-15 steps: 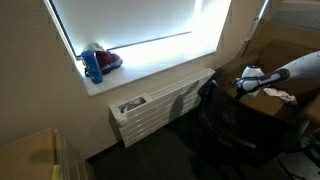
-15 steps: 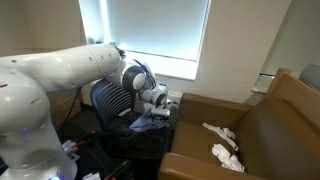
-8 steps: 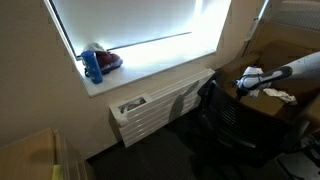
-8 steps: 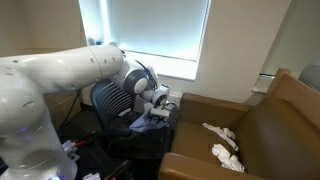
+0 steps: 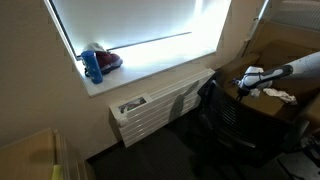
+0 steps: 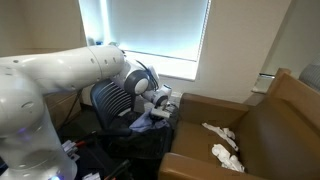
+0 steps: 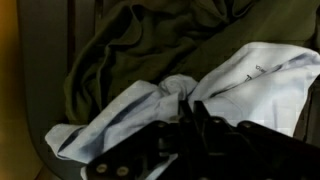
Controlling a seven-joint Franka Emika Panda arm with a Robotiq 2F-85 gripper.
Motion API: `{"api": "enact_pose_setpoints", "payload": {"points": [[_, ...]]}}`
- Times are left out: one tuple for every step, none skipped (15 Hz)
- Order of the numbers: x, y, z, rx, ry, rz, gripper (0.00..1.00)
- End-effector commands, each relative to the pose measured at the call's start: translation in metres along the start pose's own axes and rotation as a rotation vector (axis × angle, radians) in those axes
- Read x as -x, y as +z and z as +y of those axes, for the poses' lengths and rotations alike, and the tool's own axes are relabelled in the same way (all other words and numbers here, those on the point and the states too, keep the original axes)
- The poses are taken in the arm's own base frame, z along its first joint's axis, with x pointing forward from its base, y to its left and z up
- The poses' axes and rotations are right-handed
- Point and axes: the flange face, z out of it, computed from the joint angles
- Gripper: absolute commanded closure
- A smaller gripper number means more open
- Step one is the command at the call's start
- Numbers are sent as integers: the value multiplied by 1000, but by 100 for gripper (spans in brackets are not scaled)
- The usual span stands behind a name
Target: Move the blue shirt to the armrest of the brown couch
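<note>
1 gripper [image 7: 190,120] at 1 blue shirt [image 7: 250,85] (crumpled).

White arm [image 6: 60,80] reaching in from the left, tool [image 6: 166,100] just above bunched blue shirt [image 6: 149,122], dark chair [image 6: 108,100] behind it, brown couch [image 6: 275,115] at right, white cloths [image 6: 222,142] on its seat, bright window [image 6: 150,30] beyond

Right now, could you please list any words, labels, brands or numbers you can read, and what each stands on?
No text here can be read.
Blue shirt, wrist view: faint dark marks, too blurred to read.
Radiator, in an exterior view: dark patch on top, too small to tell if it is a label.
</note>
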Motion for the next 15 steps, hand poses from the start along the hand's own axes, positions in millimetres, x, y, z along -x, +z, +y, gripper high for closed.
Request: {"api": "enact_pose_setpoints", "payload": {"points": [[5, -5, 8, -42, 19, -6, 100], [5, -9, 12, -42, 30, -2, 100], [5, -12, 17, -35, 44, 3, 100], [4, -18, 23, -20, 59, 19, 100], [3, -23, 30, -2, 74, 31, 100], [4, -30, 38, 21, 91, 43, 100], [4, -37, 43, 50, 113, 51, 100], [6, -46, 49, 79, 140, 54, 100], [8, -56, 54, 109, 170, 53, 100], [10, -64, 59, 141, 209, 60, 100], [14, -77, 64, 179, 262, 66, 100], [17, -88, 68, 208, 304, 72, 100], [22, -106, 69, 247, 363, 83, 100], [25, -122, 71, 276, 419, 97, 100], [26, -136, 70, 310, 474, 107, 100]]}}
